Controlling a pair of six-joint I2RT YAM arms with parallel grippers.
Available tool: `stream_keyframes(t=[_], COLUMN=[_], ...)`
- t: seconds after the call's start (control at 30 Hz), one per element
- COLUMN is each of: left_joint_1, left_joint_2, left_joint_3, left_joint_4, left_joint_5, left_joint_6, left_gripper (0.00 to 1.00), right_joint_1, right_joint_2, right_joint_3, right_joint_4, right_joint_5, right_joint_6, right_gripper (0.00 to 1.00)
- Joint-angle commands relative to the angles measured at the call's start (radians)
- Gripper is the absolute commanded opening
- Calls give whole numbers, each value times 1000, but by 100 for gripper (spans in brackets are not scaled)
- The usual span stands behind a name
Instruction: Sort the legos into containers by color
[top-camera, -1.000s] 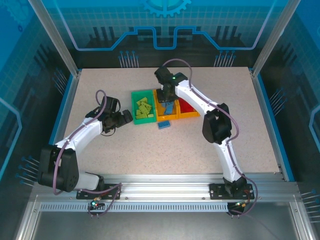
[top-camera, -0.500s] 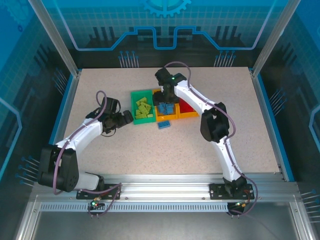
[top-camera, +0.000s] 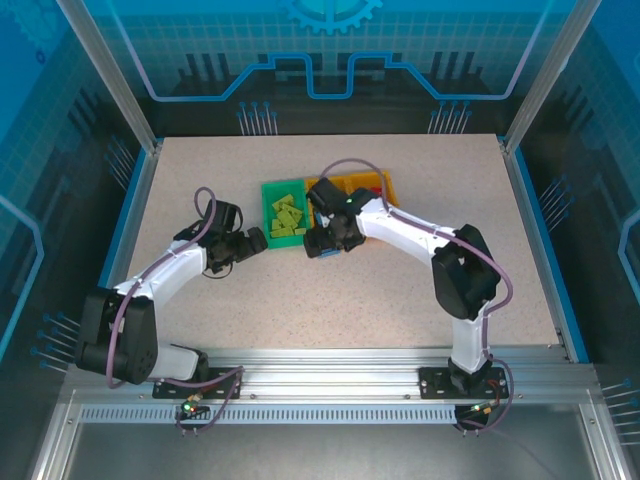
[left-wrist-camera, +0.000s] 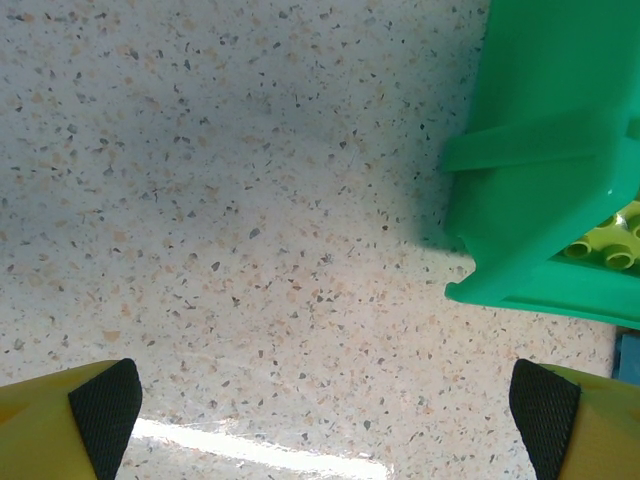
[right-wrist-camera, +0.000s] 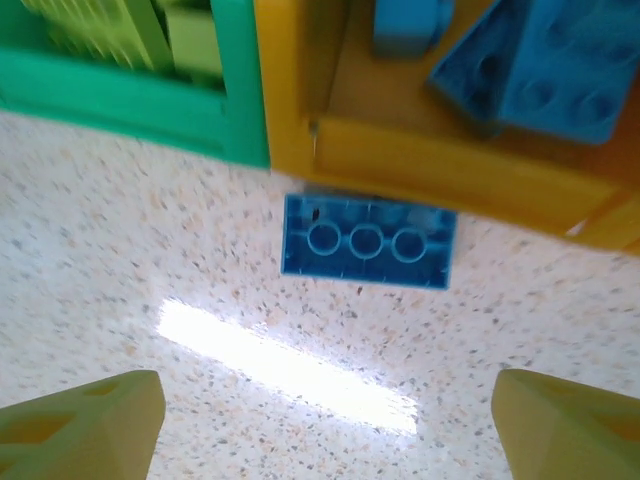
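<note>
One blue lego (right-wrist-camera: 367, 241) lying outside the bins, with the right gripper (right-wrist-camera: 330, 432) poised over it.

The right gripper's jaws are spread wide and nothing is held. The lego is seen ahead of the fingertips, studs down, on the table (top-camera: 300, 300) near its centre, just beside the near wall of the middle orange bin (right-wrist-camera: 400, 165). Blue legos (right-wrist-camera: 540, 70) are contained in that bin, and lime legos (right-wrist-camera: 90, 25) in the green bin (right-wrist-camera: 120, 95) on the side toward the table's left edge. The left gripper (left-wrist-camera: 325, 410) is likewise wide open and empty, near the green bin's corner. Risk: a finger may be caught on the bin wall during descent, so that the row is shoved or the lego is pinched askew. Whether lego and wall touch cannot be told. The second orange bin (top-camera: 385, 184) is partly covered by the right arm (top-camera: 410, 230), but something red can be made out inside.
</note>
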Motion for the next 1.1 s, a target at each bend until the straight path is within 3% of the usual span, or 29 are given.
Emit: stream_keyframes(t=[0.0, 0.13, 0.3, 0.7, 1.07], left_joint_1=[-9, -8, -9, -9, -9], left_joint_2=[-21, -28, -36, -36, -32], left_joint_3=[-19, -23, -29, -30, -27], left_joint_4=[-1, -6, -8, -15, -11], left_joint_5=[18, 17, 15, 11, 14], left_joint_6=[-19, -19, -19, -16, -18], left_gripper=[99, 99, 99, 99, 99], right_joint_1=[7, 42, 46, 40, 56], right_joint_2=[7, 38, 99, 184, 145], right_joint_3=[-74, -87, -76, -49, -96], right_joint_4=[104, 164, 206, 220, 196], right_joint_5=[-17, 34, 52, 189, 193], right_joint_6=[43, 22, 16, 19, 38], right_gripper=[91, 99, 100, 96, 90])
